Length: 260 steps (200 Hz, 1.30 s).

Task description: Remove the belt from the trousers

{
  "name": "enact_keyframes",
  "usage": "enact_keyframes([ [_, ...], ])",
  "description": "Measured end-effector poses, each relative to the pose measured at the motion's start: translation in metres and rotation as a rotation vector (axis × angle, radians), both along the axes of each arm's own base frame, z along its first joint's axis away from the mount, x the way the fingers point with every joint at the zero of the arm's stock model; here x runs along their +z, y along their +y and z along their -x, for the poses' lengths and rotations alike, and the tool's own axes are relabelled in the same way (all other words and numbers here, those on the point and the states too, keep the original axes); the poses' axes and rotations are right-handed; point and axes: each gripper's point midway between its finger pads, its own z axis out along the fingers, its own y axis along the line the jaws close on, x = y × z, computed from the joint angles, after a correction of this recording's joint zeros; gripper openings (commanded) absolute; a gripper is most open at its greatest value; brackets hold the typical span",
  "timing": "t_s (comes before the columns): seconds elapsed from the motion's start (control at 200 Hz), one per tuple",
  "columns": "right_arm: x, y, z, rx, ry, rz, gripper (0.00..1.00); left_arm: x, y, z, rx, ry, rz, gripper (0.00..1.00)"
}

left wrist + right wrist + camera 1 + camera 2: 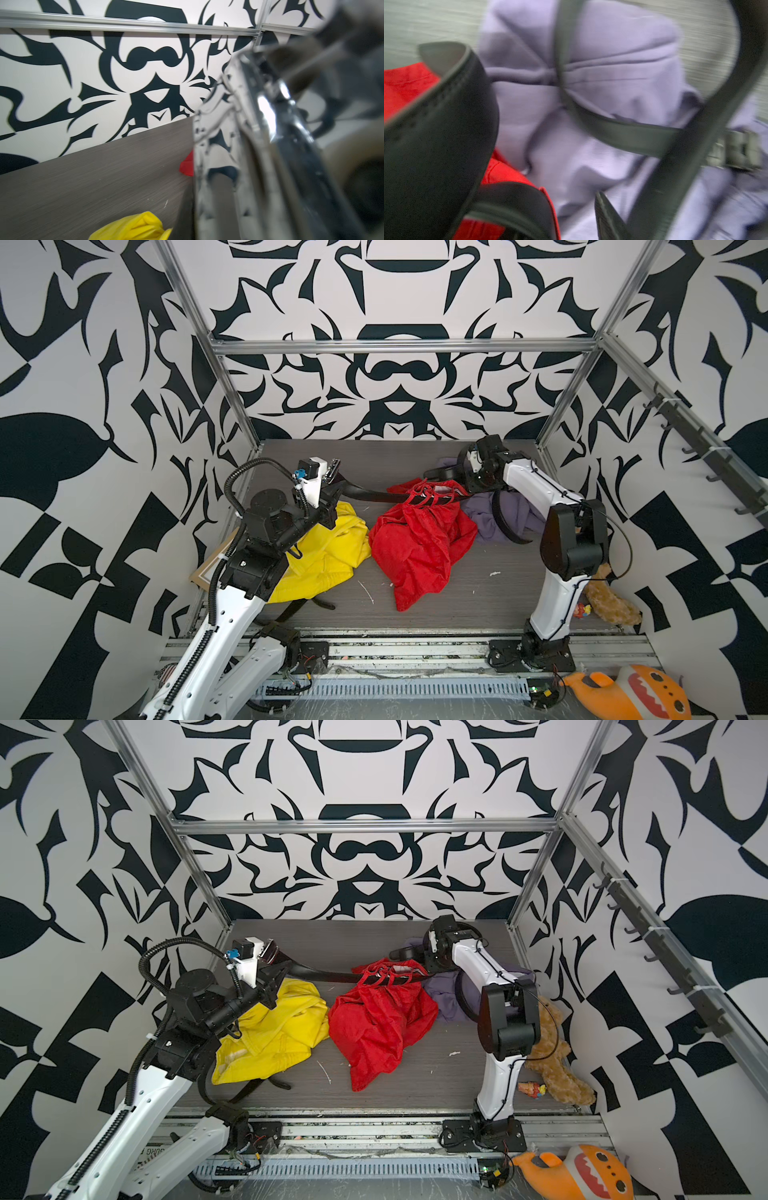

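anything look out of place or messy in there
Yes. A teddy bear and a small toy lie at the table edge beside the right arm. An orange plush sits off the table in front, and white scraps litter the surface. None suits a belt job.

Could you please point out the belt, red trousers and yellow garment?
belt (370, 493): in a top view, middle of strap
red trousers (419, 547): in a top view, central fabric
yellow garment (332, 556): in a top view, central fabric

Buckle (268, 116) and belt (436, 145) both blurry up close.
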Motion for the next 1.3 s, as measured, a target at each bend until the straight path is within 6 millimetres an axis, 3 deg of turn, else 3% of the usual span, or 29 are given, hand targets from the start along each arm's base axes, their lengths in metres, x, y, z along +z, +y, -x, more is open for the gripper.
enact_keyframes([
  [0.29, -0.002, -0.032, 0.006, -0.064, 0.008, -0.014, 0.50, -0.014, 0.056, -0.026, 0.225, 0.055, 0.011, 0.00],
  [0.415, -0.009, -0.045, 0.009, -0.091, 0.017, -0.020, 0.49, -0.032, 0.090, -0.035, 0.336, 0.118, 0.064, 0.00],
  [0.61, -0.012, -0.055, 0.010, -0.113, 0.023, -0.031, 0.49, -0.083, 0.103, -0.039, 0.368, 0.269, 0.174, 0.00],
  [0.8, -0.017, -0.069, 0.012, -0.142, 0.024, -0.008, 0.49, -0.153, 0.099, -0.029, 0.374, 0.459, 0.288, 0.00],
  [0.855, -0.018, -0.071, 0.012, -0.147, 0.023, -0.001, 0.48, -0.170, 0.097, -0.023, 0.378, 0.515, 0.306, 0.37],
  [0.9, -0.018, -0.074, 0.011, -0.151, 0.019, 0.013, 0.48, -0.180, 0.097, -0.018, 0.387, 0.555, 0.318, 0.60],
  [0.975, -0.019, -0.082, 0.010, -0.171, 0.008, 0.045, 0.48, -0.185, 0.100, -0.013, 0.413, 0.597, 0.340, 0.80],
  [1.11, -0.020, -0.094, 0.009, -0.201, -0.002, 0.087, 0.48, -0.183, 0.096, 0.002, 0.449, 0.664, 0.323, 0.92],
  [1.3, -0.024, -0.094, 0.009, -0.203, -0.011, 0.116, 0.48, -0.113, 0.061, 0.009, 0.350, 0.561, 0.225, 0.97],
])
